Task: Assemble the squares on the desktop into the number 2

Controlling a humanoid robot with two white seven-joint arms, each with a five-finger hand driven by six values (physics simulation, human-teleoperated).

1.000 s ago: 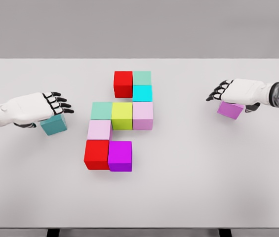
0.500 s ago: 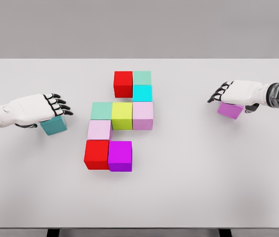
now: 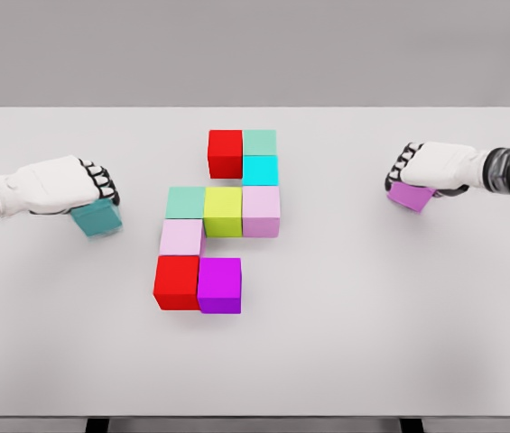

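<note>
Head view, left hand: the left hand (image 3: 63,185) lies over the teal block (image 3: 96,218), fingers curled down onto its top edge; it looks clenched on the block, though the underside of the grip is hidden.
Head view, right hand: the right hand (image 3: 435,167) sits on the violet block (image 3: 411,195), fingers bent over its near face, apparently gripping it.
Head view, figure so far: nine blocks stand touching in the middle of the white table (image 3: 345,343). Top row is a red block (image 3: 225,153) and a pale green block (image 3: 260,142), with a cyan block (image 3: 260,170) just below the green. The middle row is a mint block (image 3: 185,202), a yellow block (image 3: 223,211) and a pale pink block (image 3: 261,211). A second pale pink block (image 3: 181,237) sits under the mint one, and the bottom row holds a second red block (image 3: 177,281) and a magenta block (image 3: 219,284).
Progress: likely close to done; the two held blocks sit well apart from the figure.
Risk, grip: both holds look shallow, from above, so a block could slip or twist out while carried.
Risk, placement: a block set down tilted or pushed in sideways could knock its neighbours and break the rows.
Risk, arms: both hands heading for the middle together could collide.
</note>
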